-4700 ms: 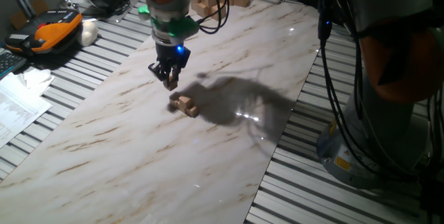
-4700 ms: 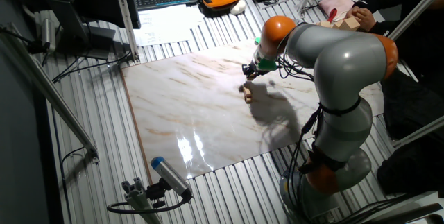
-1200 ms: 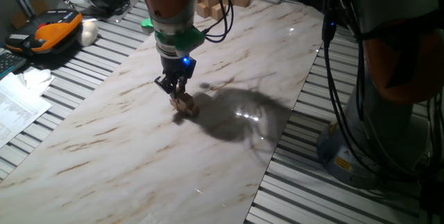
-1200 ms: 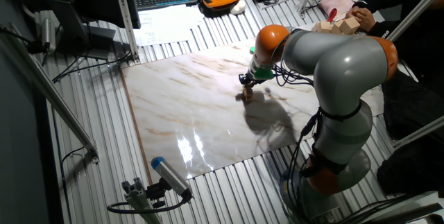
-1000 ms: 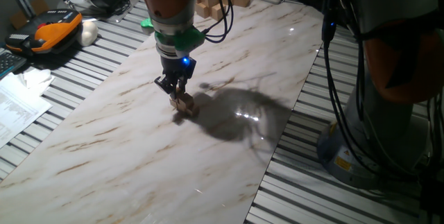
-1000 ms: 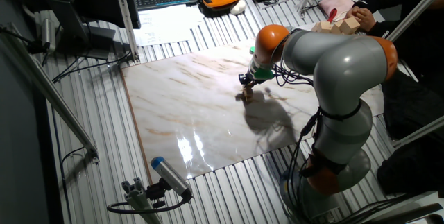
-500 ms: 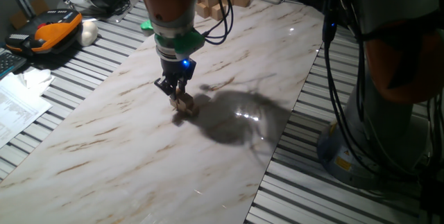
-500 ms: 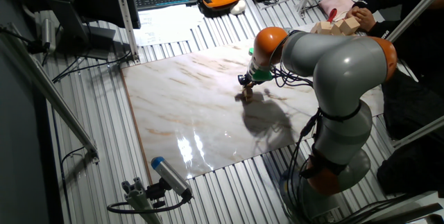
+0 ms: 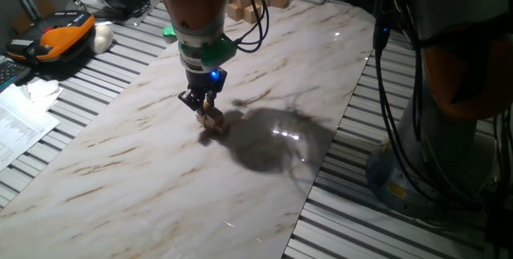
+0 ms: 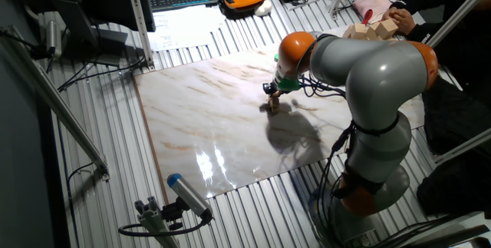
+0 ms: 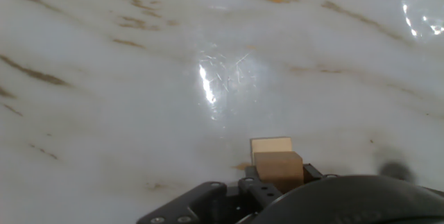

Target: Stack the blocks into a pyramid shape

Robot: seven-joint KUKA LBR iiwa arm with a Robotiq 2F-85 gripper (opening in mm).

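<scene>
- While I hang low over the marble counter [image 9: 120, 155], my claw [image 9: 205, 111] sits right at the blocks [image 9: 213, 122], set to stack.
- From the other side, grip stays unclear.
- Along my fingers, one block [image 11: 277, 164] is clamped between them, above the slab.

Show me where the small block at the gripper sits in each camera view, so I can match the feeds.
One fixed view: the small block is left of centre, at the tip of the gripper.
The other fixed view: it is right of centre, under the orange wrist; too small for detail.
Hand view: bottom centre, just ahead of the gripper body.
Shared landmark: the marble tabletop with its tan veins.
</scene>
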